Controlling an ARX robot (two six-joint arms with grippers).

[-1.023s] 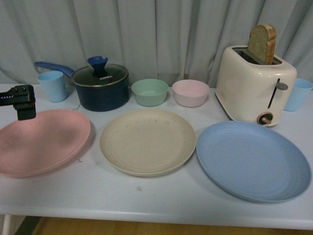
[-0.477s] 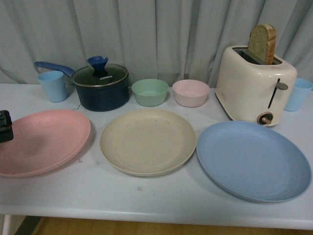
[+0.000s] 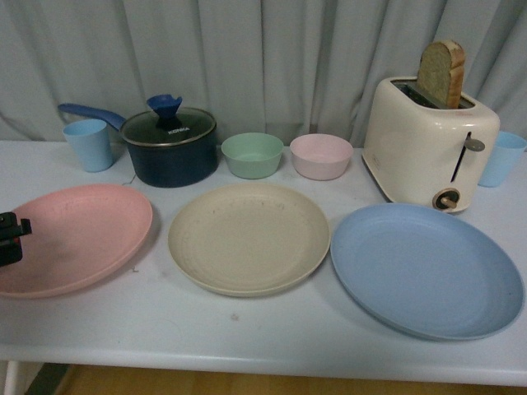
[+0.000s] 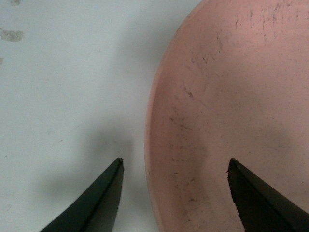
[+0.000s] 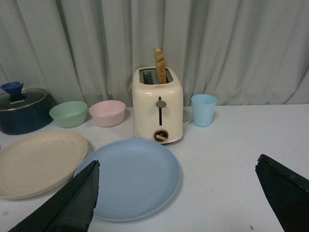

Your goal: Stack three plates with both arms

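Note:
Three plates lie side by side on the white table (image 3: 272,329): pink plate (image 3: 70,237) at left, speckled beige plate (image 3: 249,237) in the middle, blue plate (image 3: 424,267) at right. My left gripper (image 3: 8,239) shows as a black part at the pink plate's left edge. In the left wrist view it (image 4: 175,166) is open, straddling the pink plate's rim (image 4: 150,145), one finger over the table, one over the plate (image 4: 231,96). My right gripper (image 5: 176,176) is open and empty, above the table near the blue plate (image 5: 130,176); the beige plate (image 5: 38,162) lies to the left of it.
Behind the plates stand a light blue cup (image 3: 89,144), a dark blue pot with lid (image 3: 169,146), a green bowl (image 3: 252,155), a pink bowl (image 3: 320,155), a cream toaster with bread (image 3: 428,148) and another blue cup (image 3: 501,158). A curtain hangs behind.
My left gripper has dropped from above the pink plate's far left edge down and leftward to the plate's rim, nearly out of the front view. The plates have not moved.

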